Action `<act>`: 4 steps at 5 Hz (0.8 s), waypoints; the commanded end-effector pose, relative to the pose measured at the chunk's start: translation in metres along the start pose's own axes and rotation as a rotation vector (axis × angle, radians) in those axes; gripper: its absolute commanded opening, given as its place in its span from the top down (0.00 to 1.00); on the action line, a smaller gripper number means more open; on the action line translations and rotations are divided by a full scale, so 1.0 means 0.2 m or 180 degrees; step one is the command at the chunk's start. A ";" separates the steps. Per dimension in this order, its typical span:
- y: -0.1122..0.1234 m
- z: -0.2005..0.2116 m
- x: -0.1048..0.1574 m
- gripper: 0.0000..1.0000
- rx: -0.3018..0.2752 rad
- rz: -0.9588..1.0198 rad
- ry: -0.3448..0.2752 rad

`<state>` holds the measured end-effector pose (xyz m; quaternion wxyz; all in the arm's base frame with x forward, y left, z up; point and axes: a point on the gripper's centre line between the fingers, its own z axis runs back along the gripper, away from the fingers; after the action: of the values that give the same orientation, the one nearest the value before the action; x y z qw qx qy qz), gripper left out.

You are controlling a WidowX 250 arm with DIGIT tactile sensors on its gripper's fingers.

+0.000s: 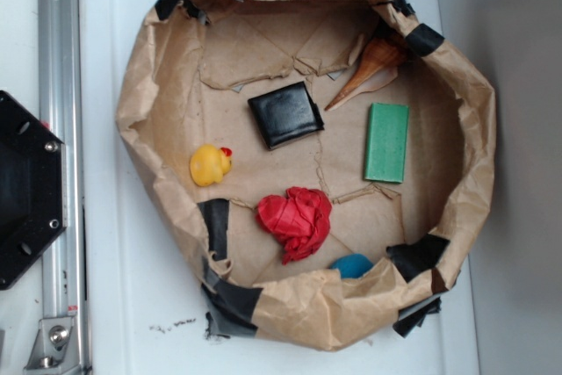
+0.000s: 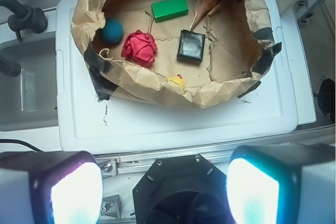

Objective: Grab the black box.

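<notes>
1. While the black box (image 1: pixel 285 114) lies flat near the middle of the brown paper basin (image 1: pixel 140 85), nothing is stacked on it.
2. Just beside its upper right corner a pointed shell (image 1: pixel 369 68) is seen; a green block (image 1: pixel 387 141) is set apart to the right.
3. A red crumpled cloth (image 1: pixel 297 220), a yellow duck (image 1: pixel 210 165) and a blue ball (image 1: pixel 352 264) are placed nearer the rim.
4. The end effector (image 2: pixel 163 184) is held well away over the desk (image 2: pixel 157 124) edge, its glowing fingers (image 2: pixel 76 187) spread wide, pinching nothing.
</notes>
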<state>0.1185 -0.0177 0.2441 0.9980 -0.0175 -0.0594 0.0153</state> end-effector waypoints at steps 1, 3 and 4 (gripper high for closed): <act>0.00 0.00 0.00 0.00 0.0000 0.0000 0.0000; 0.09 -0.52 0.43 0.00 -0.0224 0.1013 0.0114; 0.13 -0.75 0.55 0.00 -0.0145 0.1087 0.0311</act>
<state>0.2371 -0.0010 0.0969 0.9834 -0.0483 0.0212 0.1735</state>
